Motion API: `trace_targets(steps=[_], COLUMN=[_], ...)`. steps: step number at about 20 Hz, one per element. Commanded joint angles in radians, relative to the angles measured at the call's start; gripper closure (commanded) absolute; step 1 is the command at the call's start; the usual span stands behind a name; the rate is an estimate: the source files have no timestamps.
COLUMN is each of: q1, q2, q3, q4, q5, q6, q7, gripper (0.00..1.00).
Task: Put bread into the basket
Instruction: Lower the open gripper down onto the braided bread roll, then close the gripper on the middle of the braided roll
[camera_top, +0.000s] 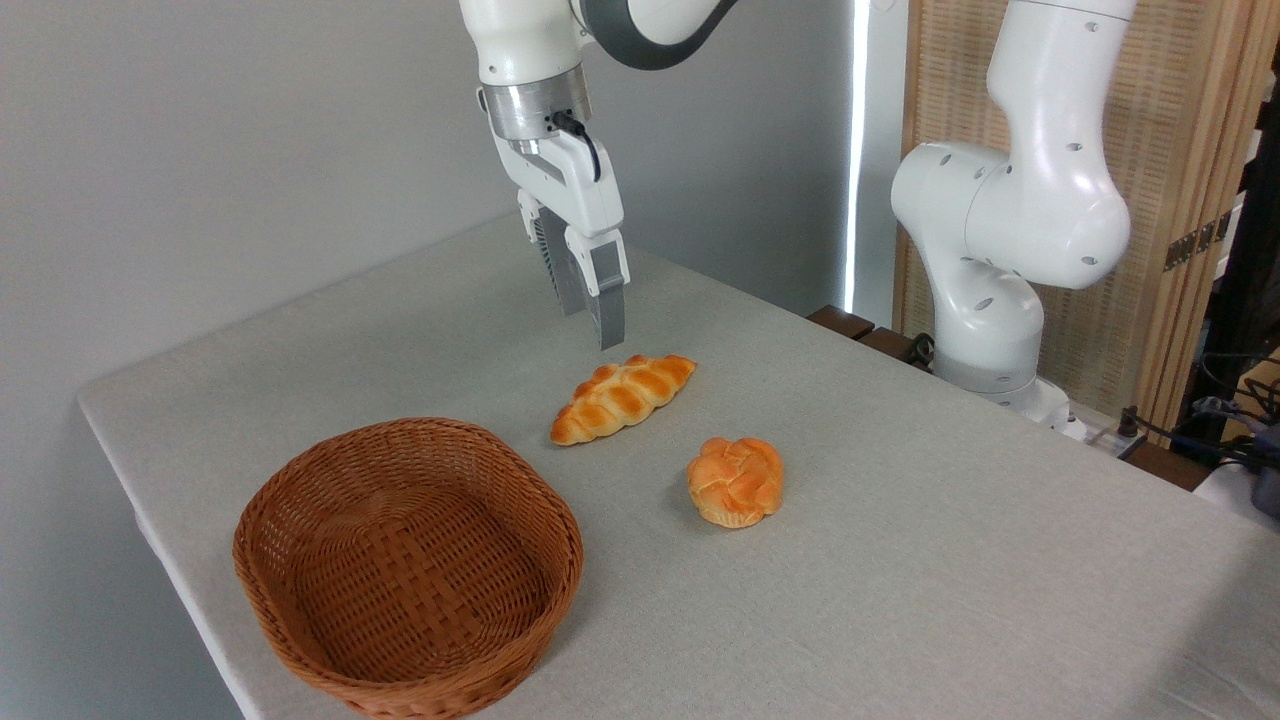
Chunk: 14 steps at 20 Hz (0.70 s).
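the worktop (900, 560), covered in a pale grey cloth, carries everything and is otherwise bare. the basket (300, 520) sits at its near left corner, and nothing lies inside it, so the task has not got past its opening step. above the middle of the worktop the arm hangs with its pincer (588, 300) pointing down, holding nothing; its fingers are wide open, though from this angle one finger partly covers the other and the gap is hard to read. the bread (622, 398) lies flat on the cloth just below and slightly in front of the fingertips, apart from them, slanting with its far end up to the right, and it is near the basket's far rim but not touching it. a round bun (735, 481) rests to the right of the bread, apart from it. by my reading, the descent, the grasp, the carry and the release all remain.
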Motion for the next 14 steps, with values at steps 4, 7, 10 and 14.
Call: trace_targets(steps=[4, 7, 10, 14], q1=[0.006, 0.009, 0.011, 0.011], q2=[-0.046, -0.046, -0.043, -0.040], q3=[-0.004, -0.021, -0.023, -0.023], q4=[-0.112, -0.152, -0.178, -0.210], q5=[-0.045, -0.038, -0.038, -0.038], q6=[0.047, 0.066, 0.090, 0.132], q7=[0.015, 0.015, 0.015, 0.015], gripper=[0.00, 0.00, 0.00, 0.00])
